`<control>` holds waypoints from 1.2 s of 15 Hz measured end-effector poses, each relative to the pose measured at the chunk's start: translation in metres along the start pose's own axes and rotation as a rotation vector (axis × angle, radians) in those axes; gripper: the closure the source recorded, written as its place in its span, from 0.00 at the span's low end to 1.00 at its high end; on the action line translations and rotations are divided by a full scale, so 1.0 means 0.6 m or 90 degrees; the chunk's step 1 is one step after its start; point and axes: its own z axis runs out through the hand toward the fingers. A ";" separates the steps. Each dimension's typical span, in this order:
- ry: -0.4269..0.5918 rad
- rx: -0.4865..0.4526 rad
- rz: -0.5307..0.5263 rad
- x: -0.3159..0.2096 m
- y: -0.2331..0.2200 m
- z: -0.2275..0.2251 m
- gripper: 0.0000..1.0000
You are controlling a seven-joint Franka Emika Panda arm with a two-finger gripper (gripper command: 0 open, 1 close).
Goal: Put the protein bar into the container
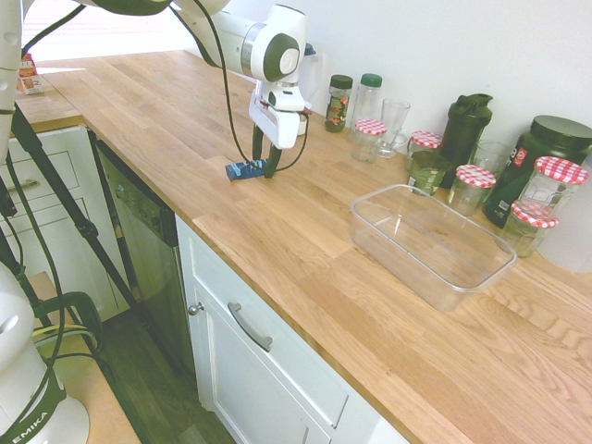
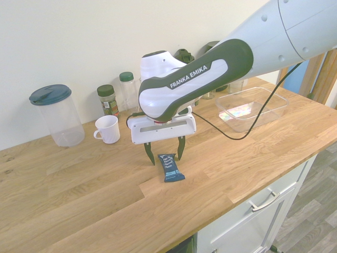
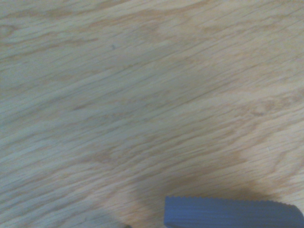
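Fingers (image 2: 165,153) spread wide, nothing gripped. Protein bar (image 2: 171,168) on wooden surface (image 2: 95,205), just by fingertips, outside clear plastic tub (image 1: 433,242). Closing too high or off-centre could pinch only crimped wrapper end; bar might slip out or twist.

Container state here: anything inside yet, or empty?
Empty: the clear container shows only countertop through it, and the protein bar lies outside, on the wood.

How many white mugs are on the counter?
1. The white mug stands between the lidded pitcher and the hand; others could be hidden behind the arm.
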 end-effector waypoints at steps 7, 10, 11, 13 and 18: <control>-0.004 -0.001 -0.004 -0.001 0.001 0.001 1.00; -0.004 -0.001 -0.006 -0.001 0.002 0.001 1.00; -0.004 -0.001 -0.007 -0.001 0.002 0.001 1.00; -0.004 -0.002 -0.007 -0.002 0.004 0.000 1.00; -0.002 0.008 -0.011 -0.005 0.011 -0.022 1.00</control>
